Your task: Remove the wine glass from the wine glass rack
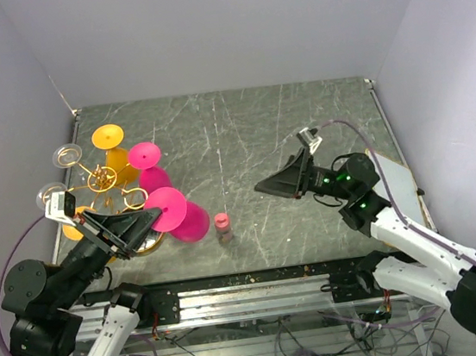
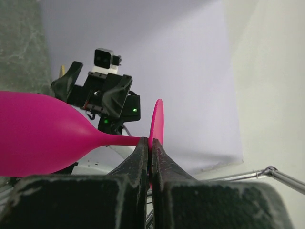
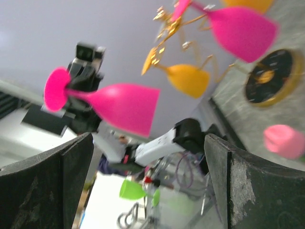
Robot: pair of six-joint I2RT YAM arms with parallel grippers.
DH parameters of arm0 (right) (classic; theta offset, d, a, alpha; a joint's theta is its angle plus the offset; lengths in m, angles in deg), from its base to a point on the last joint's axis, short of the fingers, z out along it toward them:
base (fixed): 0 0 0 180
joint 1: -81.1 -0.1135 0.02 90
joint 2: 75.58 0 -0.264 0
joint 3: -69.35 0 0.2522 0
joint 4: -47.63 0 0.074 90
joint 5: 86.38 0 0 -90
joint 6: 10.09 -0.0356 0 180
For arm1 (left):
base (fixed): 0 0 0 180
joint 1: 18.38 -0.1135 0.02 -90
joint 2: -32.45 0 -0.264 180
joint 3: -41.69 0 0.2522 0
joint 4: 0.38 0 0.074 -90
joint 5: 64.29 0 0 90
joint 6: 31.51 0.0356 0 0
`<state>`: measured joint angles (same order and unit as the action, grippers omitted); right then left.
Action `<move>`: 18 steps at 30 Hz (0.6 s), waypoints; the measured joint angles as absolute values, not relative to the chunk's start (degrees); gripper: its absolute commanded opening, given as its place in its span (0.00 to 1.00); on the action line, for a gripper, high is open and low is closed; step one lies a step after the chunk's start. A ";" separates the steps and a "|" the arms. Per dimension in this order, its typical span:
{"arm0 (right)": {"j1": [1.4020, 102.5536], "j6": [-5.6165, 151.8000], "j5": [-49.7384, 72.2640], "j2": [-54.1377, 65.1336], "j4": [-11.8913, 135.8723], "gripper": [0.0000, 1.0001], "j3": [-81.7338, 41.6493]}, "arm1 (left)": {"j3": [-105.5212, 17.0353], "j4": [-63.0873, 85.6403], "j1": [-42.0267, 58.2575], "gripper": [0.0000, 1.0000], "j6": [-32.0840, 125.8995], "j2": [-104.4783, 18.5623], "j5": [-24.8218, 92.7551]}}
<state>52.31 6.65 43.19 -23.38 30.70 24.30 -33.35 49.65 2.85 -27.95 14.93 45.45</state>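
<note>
Wine glass [image 1: 193,223]: opaque magenta, glossy, with a tulip bowl, thin stem and flat round foot. It lies sideways in the air just right of the rack, above the worktop, and the right wrist view shows it apart from the gold arms.
Worktop [image 1: 302,135]: dark grey-green slab, marbled with pale veins, rectangular.
Wine glass rack [image 1: 103,179]: gold wire stand on the left side of the worktop. Curled, ring-ended arms spread from a central post on a round shiny base with a dark middle.
Left claw [image 2: 149,151]: matte black, rough-faced fingers pressed together, pinching the wine glass's stem right at the foot.
Right claw [image 3: 147,143]: black fingers spread wide with nothing between them, well apart from the rack over the right half of the worktop.
Second pink glass [image 1: 153,175]: same magenta gloss, hanging on the rack.
Orange glass [image 1: 120,162]: smooth amber-yellow, hanging at the rack's far side.
Clear glasses [image 1: 68,154]: two see-through round feet at the rack's left.
Bottle [image 1: 223,226]: small, pink-capped, upright near the front edge.
</note>
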 measured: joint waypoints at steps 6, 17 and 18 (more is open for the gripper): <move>39.65 4.40 42.56 -16.16 21.95 0.99 19.80 | -30.79 37.59 2.81 0.07 -29.69 12.98 46.35; 36.20 0.40 41.53 -5.17 5.76 0.95 13.53 | -27.54 22.00 2.81 0.07 -33.54 9.95 46.28; 36.11 0.03 41.47 -4.54 4.32 0.94 12.81 | -26.92 21.06 2.81 0.07 -33.87 9.95 46.26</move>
